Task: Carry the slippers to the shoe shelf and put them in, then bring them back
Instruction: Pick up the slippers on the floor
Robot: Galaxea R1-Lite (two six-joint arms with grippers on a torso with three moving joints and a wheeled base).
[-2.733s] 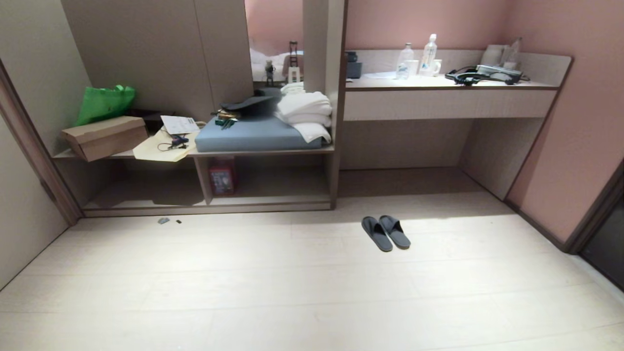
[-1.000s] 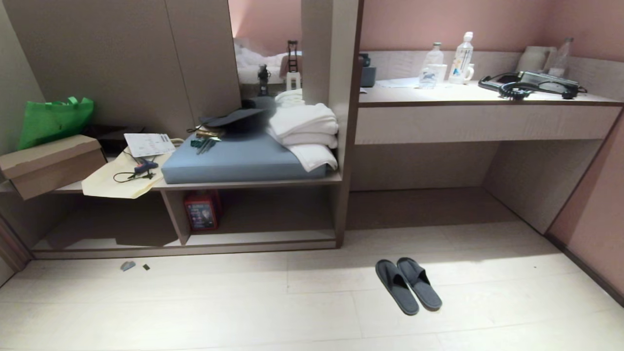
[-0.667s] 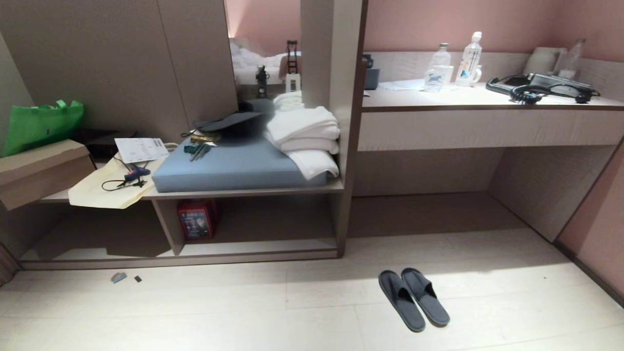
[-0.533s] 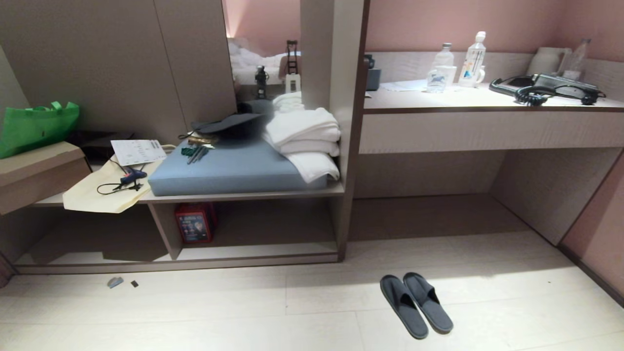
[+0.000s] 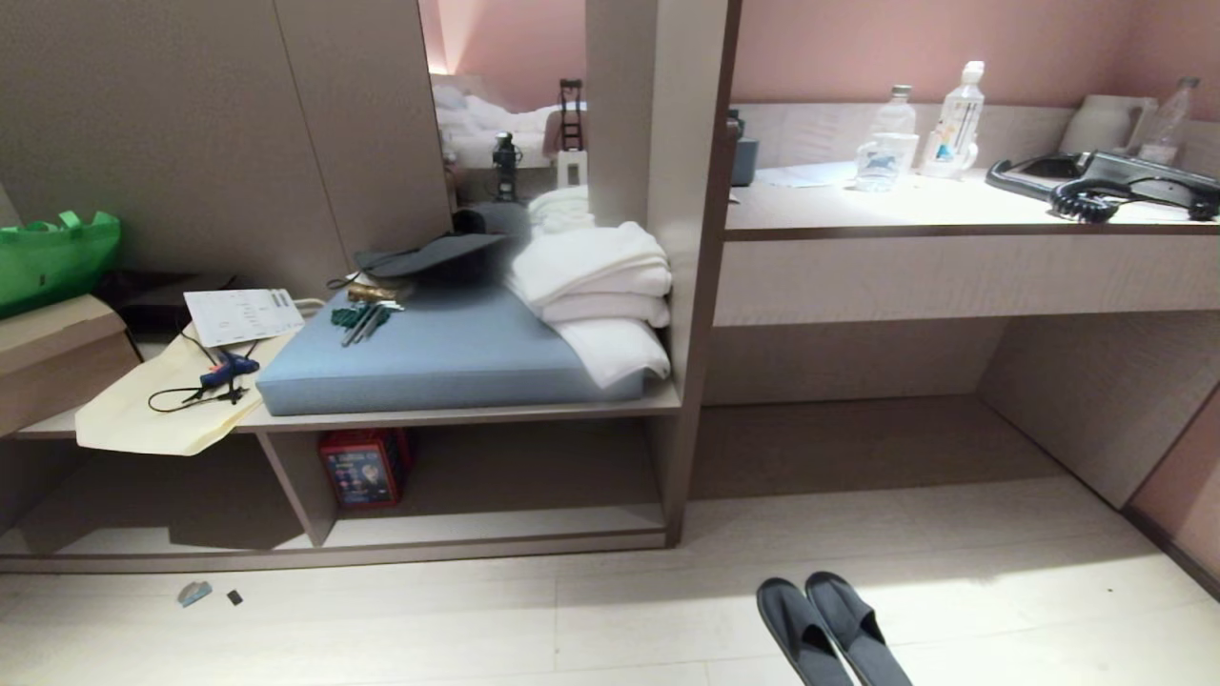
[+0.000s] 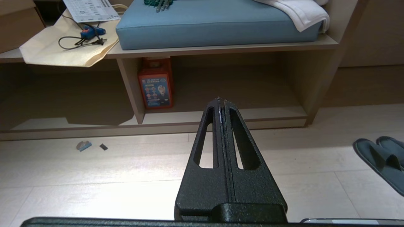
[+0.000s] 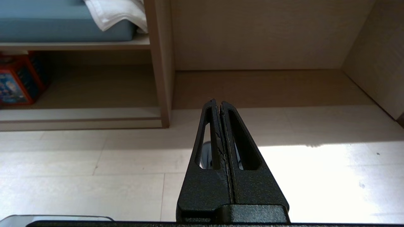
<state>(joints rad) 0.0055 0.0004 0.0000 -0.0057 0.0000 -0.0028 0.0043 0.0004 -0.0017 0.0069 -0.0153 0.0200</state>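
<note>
1. Head view: we see two slippers (image 5: 831,629) side by side on the floor (image 5: 381,638), touching, cut off by the near edge of the picture. They lie in front of the desk (image 5: 953,276) opening, just right of the shoe shelf (image 5: 496,548). Neither arm shows here.
2. Same view, shoe shelf: two lower cubbies split by one upright divider (image 5: 291,486). One red box (image 5: 360,467) stands near the front, just right of the divider. The shelf top carries one blue cushion (image 5: 438,357), one stack of white towels (image 5: 596,295) at its right end, one cream bag (image 5: 162,405) and one cardboard box (image 5: 52,357) at the left end.
3. Desk top: we count three clear bottles (image 5: 958,119) near the back edge and one black phone (image 5: 1106,181) at the right end.
4. Left wrist view: left gripper (image 6: 222,102) is pressed fully together, empty, above the floor facing the shelf's right cubby. Both slippers sit at the frame edge, well apart from it. Two small scraps (image 6: 83,145) lie on the floor by the shelf base.
5. Right wrist view: right gripper (image 7: 216,102) likewise closed tight, holding nothing, aimed at the space under the desk. No slipper is clearly visible here.
</note>
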